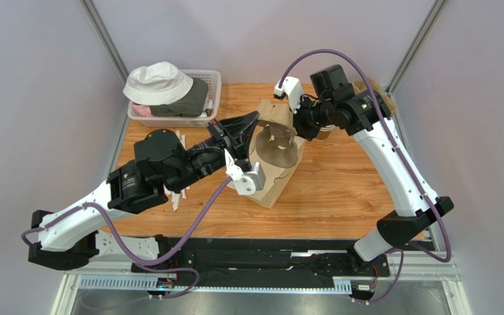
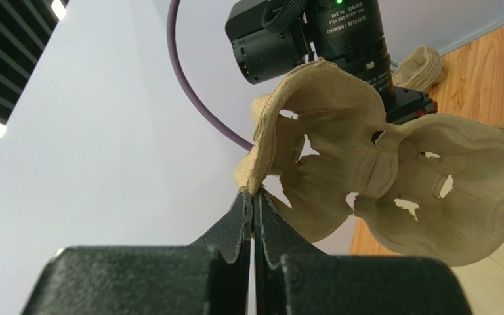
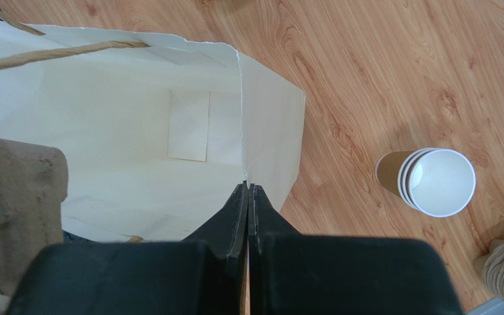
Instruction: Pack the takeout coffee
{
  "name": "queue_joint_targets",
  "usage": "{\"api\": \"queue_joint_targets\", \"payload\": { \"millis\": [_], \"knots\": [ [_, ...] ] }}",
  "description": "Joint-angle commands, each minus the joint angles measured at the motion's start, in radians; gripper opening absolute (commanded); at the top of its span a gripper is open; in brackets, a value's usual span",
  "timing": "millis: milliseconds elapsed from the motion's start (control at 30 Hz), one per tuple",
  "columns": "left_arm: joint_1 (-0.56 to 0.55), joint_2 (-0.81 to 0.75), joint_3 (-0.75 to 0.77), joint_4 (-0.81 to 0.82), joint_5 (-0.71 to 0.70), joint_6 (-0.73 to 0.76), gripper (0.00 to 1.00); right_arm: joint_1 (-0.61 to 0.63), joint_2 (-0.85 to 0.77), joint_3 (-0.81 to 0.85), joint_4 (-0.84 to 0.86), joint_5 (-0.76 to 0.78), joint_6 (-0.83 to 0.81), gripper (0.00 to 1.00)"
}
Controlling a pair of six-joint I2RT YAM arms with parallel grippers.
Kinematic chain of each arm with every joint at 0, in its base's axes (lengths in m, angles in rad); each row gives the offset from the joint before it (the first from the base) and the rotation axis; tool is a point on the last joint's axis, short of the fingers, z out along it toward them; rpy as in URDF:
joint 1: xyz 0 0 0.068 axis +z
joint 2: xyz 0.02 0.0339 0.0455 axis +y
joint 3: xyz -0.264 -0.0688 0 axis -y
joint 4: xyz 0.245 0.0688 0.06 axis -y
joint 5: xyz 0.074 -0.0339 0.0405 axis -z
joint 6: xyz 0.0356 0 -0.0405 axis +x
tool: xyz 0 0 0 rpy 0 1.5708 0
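My left gripper (image 1: 254, 118) is shut on the edge of a moulded pulp cup tray (image 1: 278, 143) and holds it up, tilted, over the open brown paper bag (image 1: 273, 189). In the left wrist view the fingertips (image 2: 253, 197) pinch the tray's rim (image 2: 340, 144). My right gripper (image 3: 248, 187) is shut on the bag's rim (image 3: 243, 118); the bag's pale inside (image 3: 136, 131) looks empty. The lidded takeout coffee is out of view. A stack of lidless tan paper cups (image 3: 430, 181) stands on the table to the right of the bag.
A white basket (image 1: 215, 80) holding hats sits at the back left. More pulp trays (image 1: 378, 89) lie at the back right corner. White sticks (image 1: 176, 197) lie under the left arm. The wooden table (image 1: 340, 190) lies beneath it all.
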Motion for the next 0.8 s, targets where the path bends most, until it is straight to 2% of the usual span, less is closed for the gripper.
{"api": "queue_joint_targets", "payload": {
  "millis": [0, 233, 767],
  "knots": [
    [-0.003, 0.011, -0.011, 0.071, 0.011, 0.045, 0.0, 0.023, -0.012, 0.03, 0.003, -0.012, -0.008, 0.0],
    [0.015, -0.019, -0.12, 0.14, -0.003, 0.12, 0.0, 0.027, -0.046, 0.004, -0.011, -0.076, -0.074, 0.0],
    [0.039, -0.101, -0.148, -0.052, 0.04, 0.134, 0.0, 0.028, -0.078, -0.04, 0.01, -0.161, -0.159, 0.0]
  ]
}}
